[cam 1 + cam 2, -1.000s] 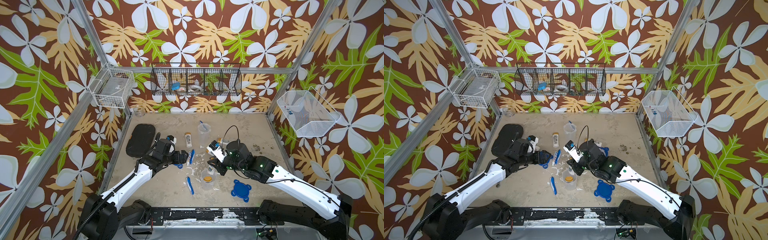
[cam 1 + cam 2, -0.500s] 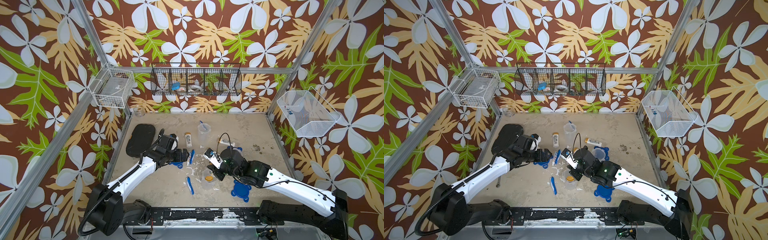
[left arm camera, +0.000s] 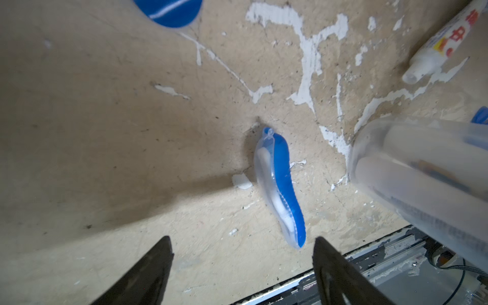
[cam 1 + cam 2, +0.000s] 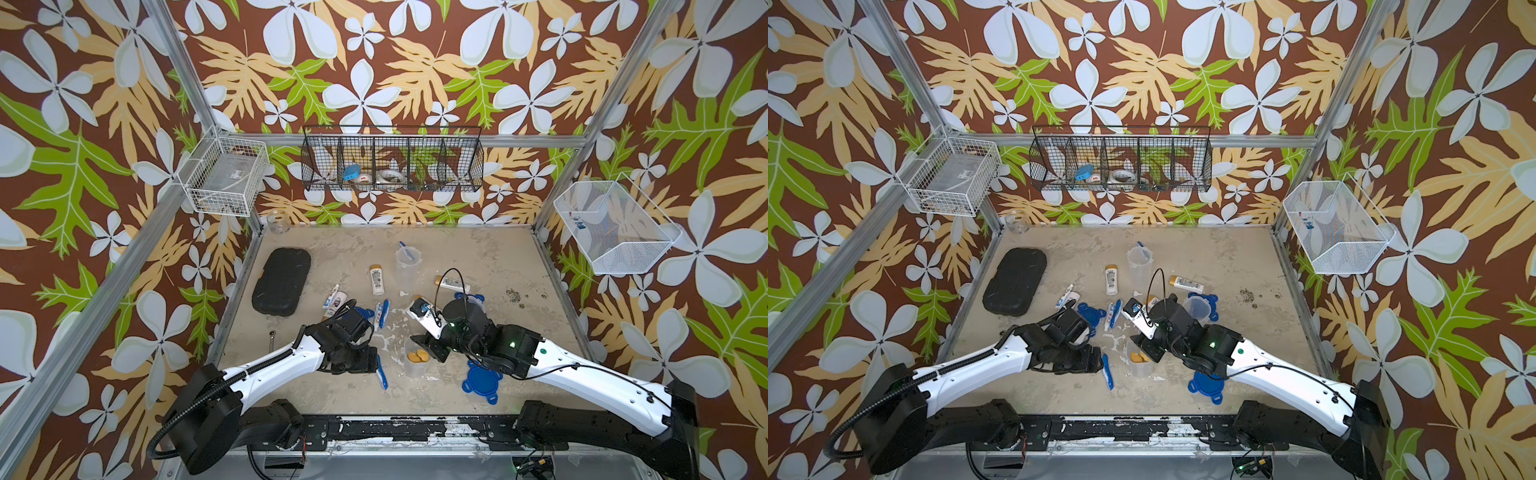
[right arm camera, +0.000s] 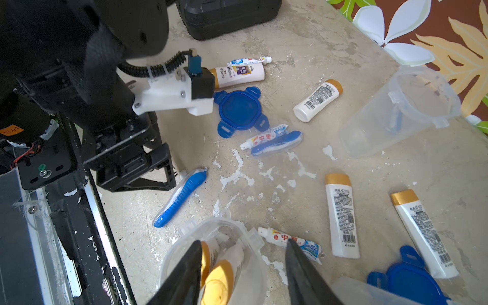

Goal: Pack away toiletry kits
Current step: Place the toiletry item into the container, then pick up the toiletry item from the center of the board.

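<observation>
Tabletop (image 4: 478, 257) pale and scuffed, strewn through the middle with loose kit parts. Toward the left edge, black case (image 4: 281, 281), flat and no part of the job.

Over the mouth of the front cup (image 4: 415, 368), right gripper (image 5: 243, 240), jaws apart, nothing between them. Toward the front edge, left gripper (image 3: 241, 239), low, jaws wide and empty, aimed at a toothbrush (image 3: 280, 190) lying just ahead, off toward one jaw.

Toward the far edge, second cup (image 4: 406, 266), upright, another toothbrush (image 4: 409, 250) inside. Just behind the right arm, third cup (image 4: 1196, 307), touching a blue lid (image 4: 1212, 297). Near the front edge, front lid (image 4: 482, 378); beside the left arm, one more (image 4: 1090, 312).

Already in the front cup, two gold-capped bottles (image 5: 219, 282); flat on the tabletop, loose bottles (image 5: 340, 214). Just beside that cup, toothpaste tube (image 5: 287, 239).

Probably mid-fill, no kit closed yet. Likely hazards:
- A rim snagged during the right gripper's exit, toppling the light cup and spilling both bottles.
- An off-centre pinch on the flat, slick toothbrush, causing a sideways skid or jaw tips scraping the tabletop.
- A bump between two arms so close together.
</observation>
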### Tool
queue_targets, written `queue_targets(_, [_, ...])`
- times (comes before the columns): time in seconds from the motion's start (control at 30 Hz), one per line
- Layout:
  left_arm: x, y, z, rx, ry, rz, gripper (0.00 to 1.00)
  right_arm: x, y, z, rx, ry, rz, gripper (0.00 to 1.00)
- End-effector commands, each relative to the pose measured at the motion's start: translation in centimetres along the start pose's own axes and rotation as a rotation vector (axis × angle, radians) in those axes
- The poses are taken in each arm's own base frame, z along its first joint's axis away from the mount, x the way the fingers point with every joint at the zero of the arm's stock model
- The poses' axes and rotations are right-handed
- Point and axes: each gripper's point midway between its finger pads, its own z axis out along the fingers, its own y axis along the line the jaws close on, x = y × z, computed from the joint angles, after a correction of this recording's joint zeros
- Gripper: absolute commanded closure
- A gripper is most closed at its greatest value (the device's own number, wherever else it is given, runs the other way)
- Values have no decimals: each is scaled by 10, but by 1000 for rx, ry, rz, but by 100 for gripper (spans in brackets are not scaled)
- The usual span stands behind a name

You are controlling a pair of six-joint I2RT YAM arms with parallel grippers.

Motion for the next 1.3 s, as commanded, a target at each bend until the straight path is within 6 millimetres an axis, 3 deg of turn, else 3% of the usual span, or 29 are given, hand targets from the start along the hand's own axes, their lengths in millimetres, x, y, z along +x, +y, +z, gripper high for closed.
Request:
queue_targets(0.0, [-3,-18,9,26,-2,4,17,-9,-1,-7,3,-36,37,45])
queue_targets(0.23, [7,-10,36,-86,68,91,24,-11,-9,-23,44,-54,99,27])
queue_targets(0.4, [18,14,43,-199,62,114,44,-14,-30,-33,74,-85,193,20])
queue_targets(0.57, [29,32,51,-274,71,129,55,-12,-49,-29,90,-49,261,18])
queue_targets(0.73, [32,31,49,-292,67,146,64,-19,-51,-30,87,-50,271,17])
queue_targets(0.83, [31,29,45,-292,52,150,79,-19,-50,-28,65,-42,288,18])
queue_targets(0.87, [29,27,43,-280,39,153,87,-18,-48,-27,50,-33,295,18])
queue_targets(0.97, [15,10,31,-213,-40,171,100,-13,-40,-22,1,11,301,19])
queue_targets(1.13, [-25,-39,-18,-44,-264,235,100,-12,-24,-19,-143,31,352,19])
queue_targets(1.27, [-41,-58,-53,34,-395,281,100,-22,-13,-20,-251,27,373,19])
